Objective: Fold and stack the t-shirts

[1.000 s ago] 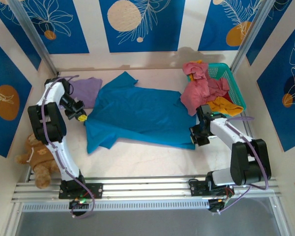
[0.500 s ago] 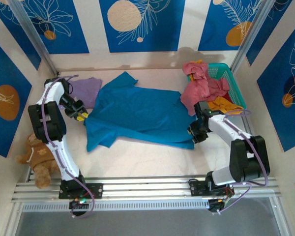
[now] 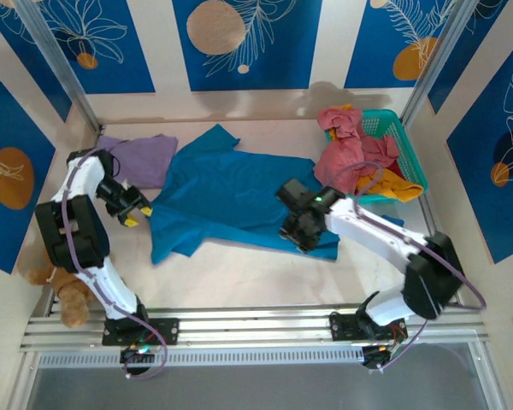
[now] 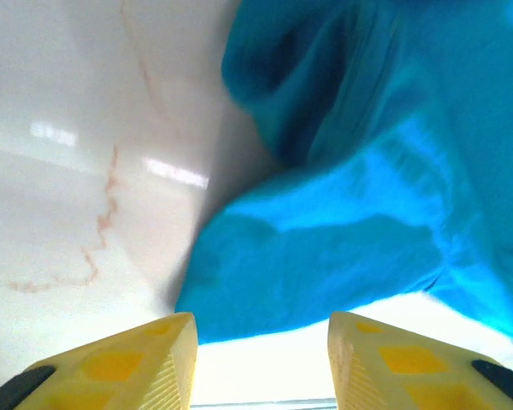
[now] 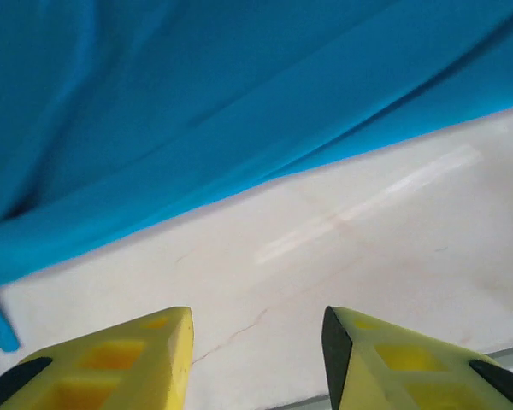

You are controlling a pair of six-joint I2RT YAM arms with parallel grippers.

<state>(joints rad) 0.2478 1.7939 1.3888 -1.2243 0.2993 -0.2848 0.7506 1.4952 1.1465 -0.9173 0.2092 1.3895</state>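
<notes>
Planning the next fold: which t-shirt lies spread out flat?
The teal-blue t-shirt, mid-table; the lavender one lies compact, the pink one drapes over the basket.

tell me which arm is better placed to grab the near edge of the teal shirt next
Right, probably: the right tool hangs open over the near edge of the teal shirt, hem just ahead. The left tool, also open, sits beside the shirt's left edge.

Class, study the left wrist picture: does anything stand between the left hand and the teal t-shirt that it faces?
Nothing visible does. The left hand is open, and in the picture the near edge of the teal t-shirt reaches up to its fingertips.
</notes>
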